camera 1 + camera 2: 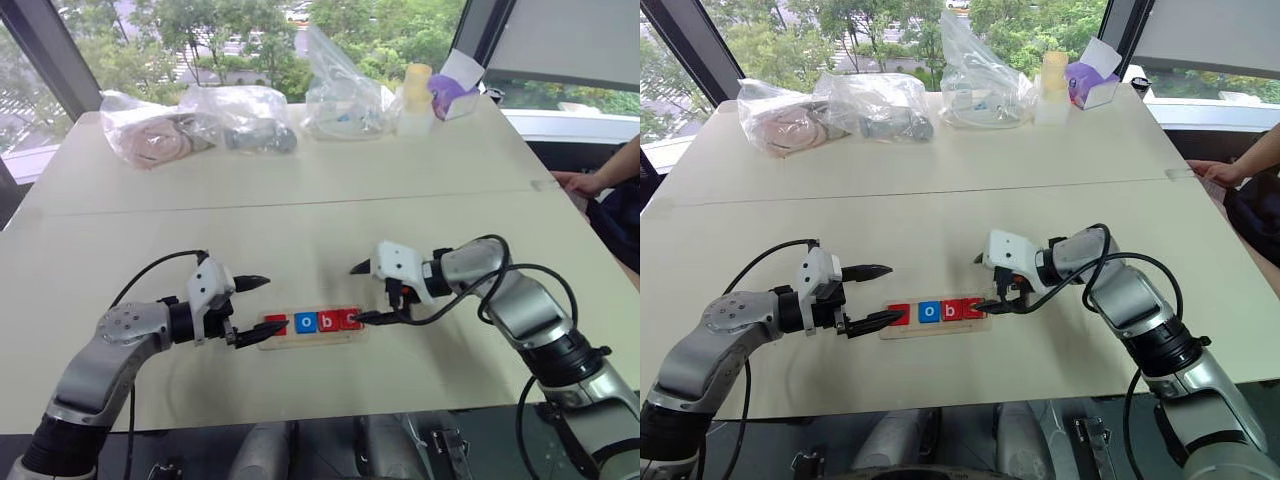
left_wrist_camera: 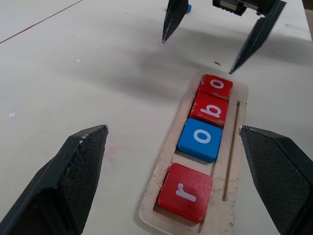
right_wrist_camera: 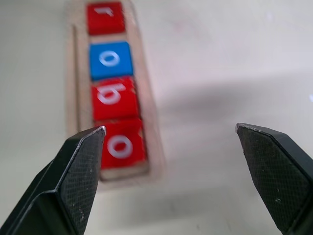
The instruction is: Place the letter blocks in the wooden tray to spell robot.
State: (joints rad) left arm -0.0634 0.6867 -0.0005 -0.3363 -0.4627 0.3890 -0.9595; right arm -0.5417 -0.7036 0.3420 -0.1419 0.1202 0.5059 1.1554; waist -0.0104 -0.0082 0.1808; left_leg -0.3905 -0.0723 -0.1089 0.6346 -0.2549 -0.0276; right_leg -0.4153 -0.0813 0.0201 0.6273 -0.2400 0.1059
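Wooden tray (image 2: 234, 147): lies flat on the pale desk (image 1: 330, 200), near its front edge, between the two tools.
Letter blocks: four sit in the tray in a row, with a gap between the "r" and the blue "o": red "r" (image 2: 185, 192), blue "o" (image 2: 200, 139), red "b" (image 2: 210, 109), red "o" (image 2: 215, 86).
Tray ends: the "r" block is at the end by the left tool, the red "o" at the end by the right tool.
Groove: a thin dark line runs along the tray beside the row of blocks.
Left tool (image 1: 255, 310): fingers spread wide apart, nothing between them; one fingertip (image 1: 272, 327) is at the "r" end of the tray, the other is raised above the desk.
Right tool (image 1: 362, 293): fingers spread wide apart, holding nothing; the lower fingertip (image 1: 364, 318) is just over the red "o" end of the tray.
Far edge of desk: several clear plastic bags (image 1: 240, 118) with contents, a pale bottle (image 1: 415, 100) and a purple box (image 1: 450, 95).
Right side: a person's hand (image 1: 578, 182) rests at the edge of the desk.
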